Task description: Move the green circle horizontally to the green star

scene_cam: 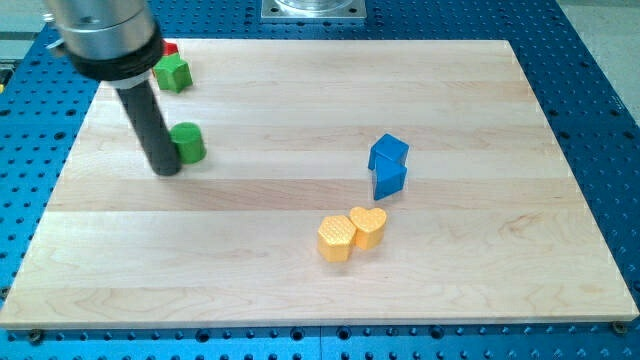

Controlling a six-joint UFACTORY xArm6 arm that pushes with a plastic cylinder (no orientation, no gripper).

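The green circle [188,143] sits on the wooden board at the view's upper left. My tip [166,170] rests on the board right against the circle's left side, slightly below it. The green star [173,73] lies above the circle near the board's top left corner, partly beside the rod's wide grey body. The two green blocks are apart.
A red block [171,49] peeks out behind the green star at the top left edge. Two blue blocks [388,165] stand together right of centre. A yellow hexagon-like block [336,238] and a yellow heart [368,226] touch below them. The board edge [60,180] runs close on the left.
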